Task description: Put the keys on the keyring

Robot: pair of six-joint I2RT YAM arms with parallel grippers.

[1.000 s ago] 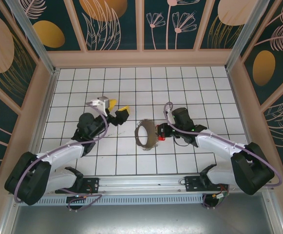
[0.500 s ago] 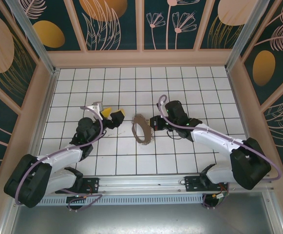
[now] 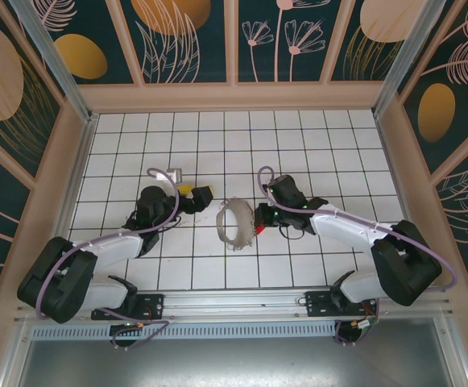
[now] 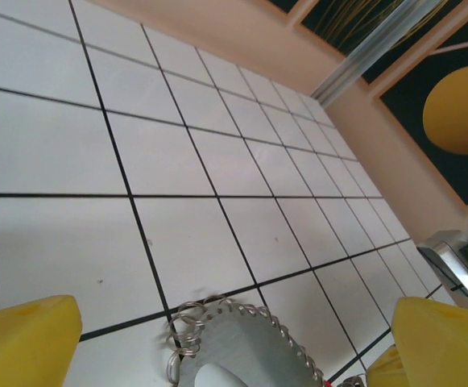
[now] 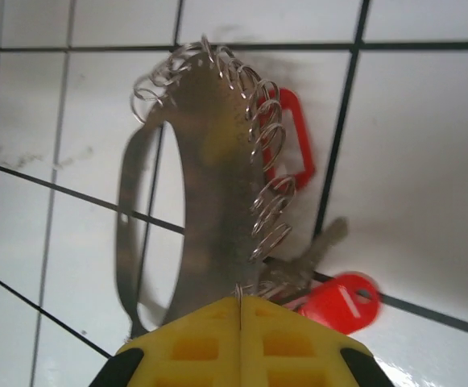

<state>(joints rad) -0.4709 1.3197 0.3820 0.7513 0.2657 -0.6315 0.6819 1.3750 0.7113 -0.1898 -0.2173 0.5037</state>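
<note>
The keyring [image 3: 235, 223], a wide silvery band fringed with small wire rings, is held broad face up at mid-floor. My right gripper [image 3: 258, 218] is shut on its rim; in the right wrist view the yellow fingers [image 5: 209, 347] meet on a small ring at the keyring's [image 5: 209, 177] near edge. Two keys with red heads sit by that rim, one [image 5: 342, 300] beside the fingers with its metal shaft among the small rings, the other [image 5: 288, 137] behind the fringe. My left gripper [image 3: 197, 197] is open just left of the keyring [image 4: 254, 347], which shows between the yellow fingers [image 4: 24, 343].
White tiles with black grid lines cover the floor [image 3: 217, 137], with free room at the back and on both sides. Low wooden walls [image 3: 234, 95] box it in. A metal rail [image 3: 234, 302] runs along the near edge by the arm bases.
The right gripper has hardly moved, only turning slightly with the keyring. The left gripper has come down and toward the keyring, staying open.
</note>
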